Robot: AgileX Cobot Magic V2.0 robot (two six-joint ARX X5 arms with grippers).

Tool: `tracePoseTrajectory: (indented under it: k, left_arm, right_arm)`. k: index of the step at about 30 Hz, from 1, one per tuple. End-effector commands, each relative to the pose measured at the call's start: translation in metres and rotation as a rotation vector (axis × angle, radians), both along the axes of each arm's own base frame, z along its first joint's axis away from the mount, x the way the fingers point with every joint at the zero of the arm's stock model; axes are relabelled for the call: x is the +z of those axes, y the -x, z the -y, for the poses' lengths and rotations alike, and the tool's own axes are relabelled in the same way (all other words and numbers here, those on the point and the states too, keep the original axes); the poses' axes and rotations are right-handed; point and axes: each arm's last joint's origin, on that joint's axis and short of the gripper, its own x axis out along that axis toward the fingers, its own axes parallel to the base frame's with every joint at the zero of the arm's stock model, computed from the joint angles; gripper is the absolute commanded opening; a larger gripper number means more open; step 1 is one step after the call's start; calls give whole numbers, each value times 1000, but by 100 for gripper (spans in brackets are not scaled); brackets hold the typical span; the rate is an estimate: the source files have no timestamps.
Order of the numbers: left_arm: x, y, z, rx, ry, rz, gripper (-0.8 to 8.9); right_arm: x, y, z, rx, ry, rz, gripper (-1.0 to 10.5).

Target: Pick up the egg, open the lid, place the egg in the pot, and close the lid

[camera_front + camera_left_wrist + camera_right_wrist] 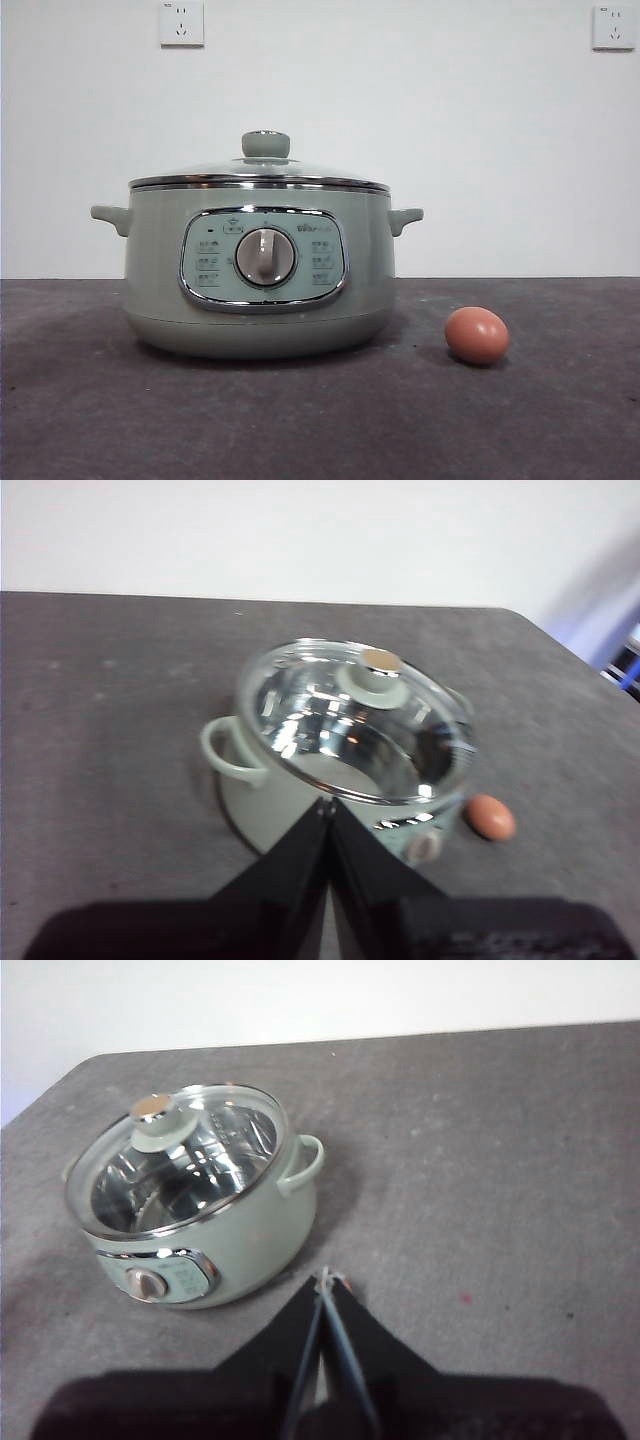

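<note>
The sage-green pot [258, 290] stands on the dark table with its glass lid [262, 172] closed on it, green knob on top. The brown-orange egg [477, 335] lies on the table to the right of the pot, apart from it. In the left wrist view the pot [290, 805], the lid [355, 720] and the egg [491, 817] show beyond my left gripper [327, 805], which is shut, empty and raised above the table. In the right wrist view the pot [215, 1225] and lid [175, 1160] show; the egg is mostly hidden behind the gripper's fingertips there. My right gripper [325, 1278] is shut and empty.
The dark grey table [320, 420] runs to a white wall with two sockets [181, 23]. Neither arm shows in the front view. The table's corner shows in the right wrist view [60, 1090].
</note>
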Motion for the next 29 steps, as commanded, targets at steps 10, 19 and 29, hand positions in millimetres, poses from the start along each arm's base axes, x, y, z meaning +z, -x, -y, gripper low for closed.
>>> tracePoseTrajectory:
  k: [10,19,29]
  left_arm:
    - [15,9,3,-72,-7,28,-2]
    - [16,1,4,-137,12,8,714]
    - [18,-12,5,-158,16,4,730]
  right_arm:
    - [21,7,-1,35,43,24,6]
    - [19,5,-1,61,23,-14,610]
    - [16,-3,-1,63,19,-69,666]
